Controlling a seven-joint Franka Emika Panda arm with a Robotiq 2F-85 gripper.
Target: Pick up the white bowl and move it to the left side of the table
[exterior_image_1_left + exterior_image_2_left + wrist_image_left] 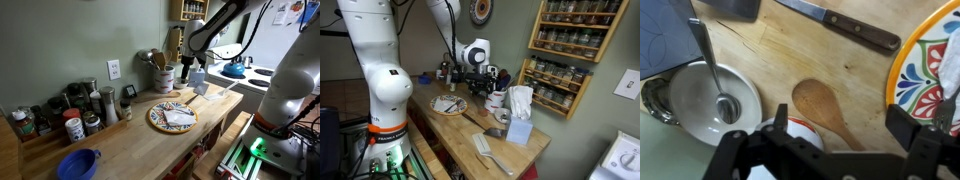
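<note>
The white bowl [690, 100] lies at the left of the wrist view with a metal spoon [712, 70] resting in it. It stands on the light-wood table [840, 70]. My gripper [843, 120] is open and empty. It hovers above the table, to the right of the bowl and over a wooden spoon [820, 105]. In an exterior view the bowl [503, 117] sits between the gripper [485, 80] and a tissue box [518, 130]. In an exterior view the gripper [193, 65] hangs over the far end of the table [130, 140], and the bowl is close by it there.
A colourful patterned plate [935, 65] [172, 117] lies beside the gripper. A dark-handled spatula [850, 28] lies beyond the wooden spoon, and a white cup with an orange rim [800, 135] is under the gripper. A blue handled bowl [78, 163] and spice jars [70, 115] occupy the other end.
</note>
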